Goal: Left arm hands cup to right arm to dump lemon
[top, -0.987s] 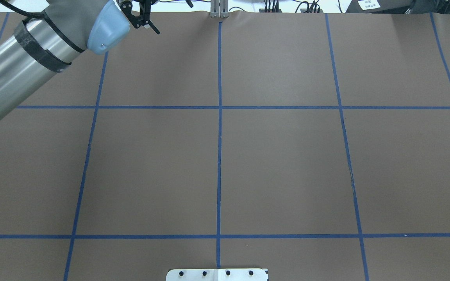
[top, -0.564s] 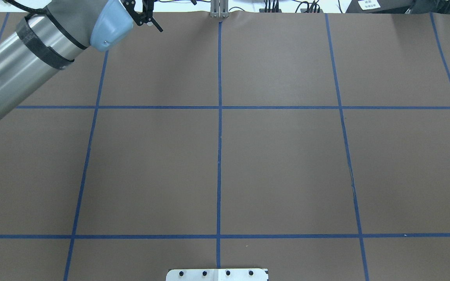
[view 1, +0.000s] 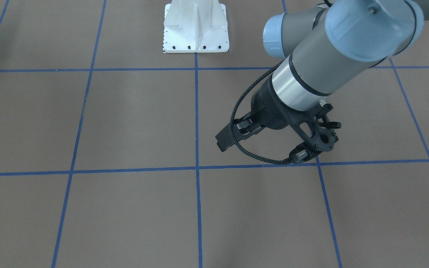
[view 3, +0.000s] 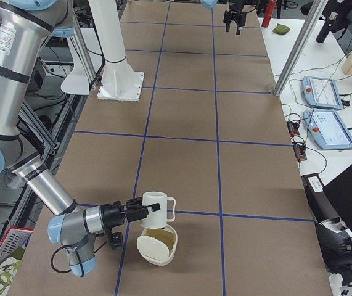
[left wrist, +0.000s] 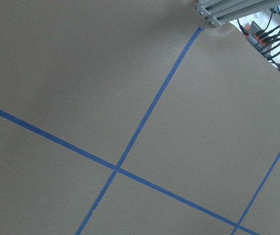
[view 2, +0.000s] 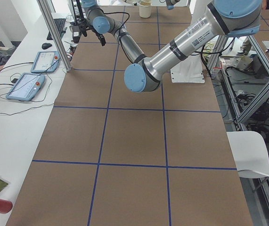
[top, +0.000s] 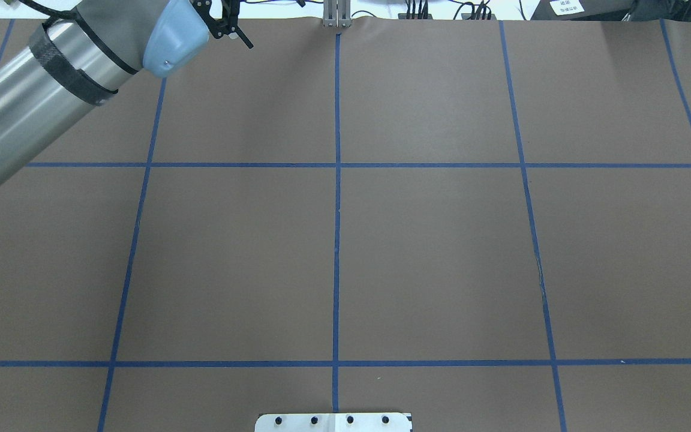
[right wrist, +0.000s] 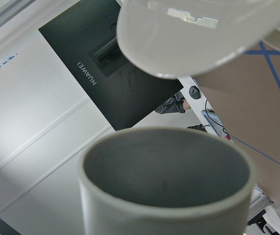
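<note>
Exterior right view, starting at the right claw [view 3: 134, 213]: pressed against the side of the cup [view 3: 155, 205]. Clenched, not slack. Cup roughly upside down, handle turned away from the wrist, just above the rim of the bowl [view 3: 146, 250].

Looks empty in the right wrist view: grey inside, nothing in it as far as can be seen past the rim. Points to the hand-over being done, and most likely the tipping too. Could well be the lemon [view 3: 158, 237], that yellow-green patch inside the bowl, but too small to be sure. Probably little left beyond setting the cup down.

Well apart from the bowl, at the opposite end of the table: left claw [view 3: 233, 23], fingers spread, gripping nothing.

Reads "HUAWEI" in pale letters on the black screen [right wrist: 105, 73] behind the bowl, in the right wrist view. No lettering legible on the cup. Sticker [view 2: 196, 32] on the left arm, far from the bowl: too small to read.
</note>
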`<state>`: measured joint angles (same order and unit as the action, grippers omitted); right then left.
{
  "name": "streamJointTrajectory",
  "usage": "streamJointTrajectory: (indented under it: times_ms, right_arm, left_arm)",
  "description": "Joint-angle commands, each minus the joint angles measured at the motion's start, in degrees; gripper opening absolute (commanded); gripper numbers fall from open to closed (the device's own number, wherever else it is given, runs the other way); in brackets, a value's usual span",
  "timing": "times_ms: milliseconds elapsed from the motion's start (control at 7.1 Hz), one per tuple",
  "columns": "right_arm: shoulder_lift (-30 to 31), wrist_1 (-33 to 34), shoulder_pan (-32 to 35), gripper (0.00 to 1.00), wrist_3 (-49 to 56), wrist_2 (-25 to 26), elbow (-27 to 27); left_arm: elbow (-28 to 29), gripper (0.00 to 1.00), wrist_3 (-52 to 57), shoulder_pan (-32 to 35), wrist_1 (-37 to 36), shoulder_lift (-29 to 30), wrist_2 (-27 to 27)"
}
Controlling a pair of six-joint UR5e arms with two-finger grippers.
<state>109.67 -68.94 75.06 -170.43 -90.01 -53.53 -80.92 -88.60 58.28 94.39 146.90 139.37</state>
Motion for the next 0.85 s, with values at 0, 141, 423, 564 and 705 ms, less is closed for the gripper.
streamJointTrajectory:
  times_ms: [0, 141, 423, 564, 705]
  right_arm:
    - [0.0, -1.3, 0.0, 0.33, -0.1, -0.1, 0.0]
    - [-0.1, -1.5, 0.0, 0.33, 0.9, -0.2, -0.2]
    - [-0.5, -2.0, 0.0, 0.33, 10.6, -0.8, -0.6]
    - [-0.5, -2.1, 0.0, 0.33, 14.8, -1.1, -0.7]
    - [-0.5, -2.1, 0.0, 0.33, 21.2, -1.2, -0.4]
  left_arm:
    - [0.1, 1.0, -0.1, -0.2, -0.1, 0.1, -0.1]
    - [0.1, 1.0, -0.1, -0.4, 0.0, 0.0, -0.1]
    - [0.1, 1.0, 0.0, -0.4, 0.0, -0.1, -0.1]
    - [0.2, 1.0, 0.0, -0.4, 0.0, -0.1, -0.1]
    - [0.2, 1.0, 0.0, -0.4, 0.0, 0.0, -0.1]
